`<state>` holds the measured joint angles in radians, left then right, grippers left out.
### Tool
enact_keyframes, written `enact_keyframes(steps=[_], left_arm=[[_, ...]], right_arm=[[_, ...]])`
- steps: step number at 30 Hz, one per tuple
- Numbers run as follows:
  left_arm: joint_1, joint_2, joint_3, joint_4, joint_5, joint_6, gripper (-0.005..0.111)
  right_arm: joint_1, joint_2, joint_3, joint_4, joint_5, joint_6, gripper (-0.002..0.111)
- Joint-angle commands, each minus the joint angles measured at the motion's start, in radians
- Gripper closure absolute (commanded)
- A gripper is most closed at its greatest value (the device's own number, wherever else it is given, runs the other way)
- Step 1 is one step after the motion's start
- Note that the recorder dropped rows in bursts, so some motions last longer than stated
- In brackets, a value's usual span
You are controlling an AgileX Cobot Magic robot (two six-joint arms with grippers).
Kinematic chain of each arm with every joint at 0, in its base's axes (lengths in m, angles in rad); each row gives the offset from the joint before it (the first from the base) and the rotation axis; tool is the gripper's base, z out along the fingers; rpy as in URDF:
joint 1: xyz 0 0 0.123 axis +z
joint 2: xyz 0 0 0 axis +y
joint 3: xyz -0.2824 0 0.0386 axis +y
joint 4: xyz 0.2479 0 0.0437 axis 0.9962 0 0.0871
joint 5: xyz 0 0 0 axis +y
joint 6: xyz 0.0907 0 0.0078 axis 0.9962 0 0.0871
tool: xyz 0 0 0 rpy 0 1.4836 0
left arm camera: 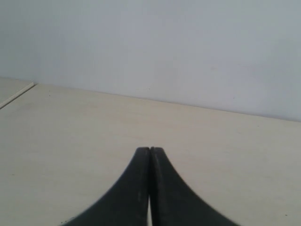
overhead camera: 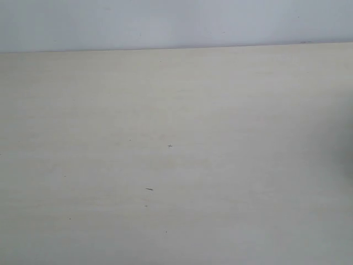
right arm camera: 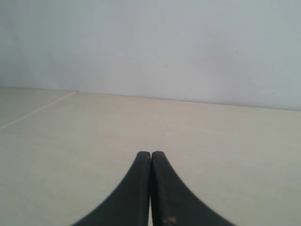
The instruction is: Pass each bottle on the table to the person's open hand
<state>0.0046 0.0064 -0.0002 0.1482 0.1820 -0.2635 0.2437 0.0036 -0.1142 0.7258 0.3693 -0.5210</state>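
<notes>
The pale beige table [overhead camera: 176,154] fills the exterior view, with a few tiny dark specks near its middle. None of the bottles shows in any view, and no hand is in sight. In the left wrist view my left gripper [left arm camera: 150,149] is shut, its two black fingers pressed together with nothing between them, well above the table [left arm camera: 70,132]. In the right wrist view my right gripper [right arm camera: 151,153] is likewise shut and empty above the table [right arm camera: 225,141]. Neither gripper nor arm appears in the exterior view.
A plain pale wall [overhead camera: 176,22] runs behind the table's far edge. A seam or table edge [left arm camera: 16,94] shows in the left wrist view, and a thin seam line [right arm camera: 42,107] in the right wrist view. A dark shadow [overhead camera: 348,138] touches the exterior view's right border.
</notes>
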Motion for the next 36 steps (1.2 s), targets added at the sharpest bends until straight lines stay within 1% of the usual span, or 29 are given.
enact_keyframes(steps=[1,25,27,29,31,32,33,36], left_arm=[[0.002,-0.006,0.000,0.016,-0.003,-0.007,0.107],[0.002,-0.006,0.000,0.024,-0.003,-0.007,0.107],[0.002,-0.006,0.000,0.024,-0.003,-0.007,0.107],[0.002,-0.006,0.000,0.024,-0.003,-0.007,0.107],[0.002,-0.006,0.000,0.024,-0.003,-0.007,0.107],[0.002,-0.006,0.000,0.024,-0.003,-0.007,0.107],[0.002,-0.006,0.000,0.024,-0.003,-0.007,0.107],[0.002,-0.006,0.000,0.024,-0.003,-0.007,0.107]], right_arm=[[0.001,-0.004,-0.005,0.001,-0.005,0.000,0.108],[0.001,-0.004,-0.005,0.001,-0.001,0.000,0.108],[0.001,-0.004,-0.005,-0.019,-0.008,-0.027,0.108],[0.001,-0.004,-0.001,-0.066,-0.051,-0.075,0.108],[-0.041,-0.004,0.014,-0.090,-0.129,-0.083,0.108],[-0.083,-0.004,0.026,-0.090,-0.181,-0.079,0.108],[-0.136,-0.004,0.038,-0.090,-0.216,-0.079,0.108],[-0.314,-0.004,0.068,-0.091,-0.250,-0.079,0.108]])
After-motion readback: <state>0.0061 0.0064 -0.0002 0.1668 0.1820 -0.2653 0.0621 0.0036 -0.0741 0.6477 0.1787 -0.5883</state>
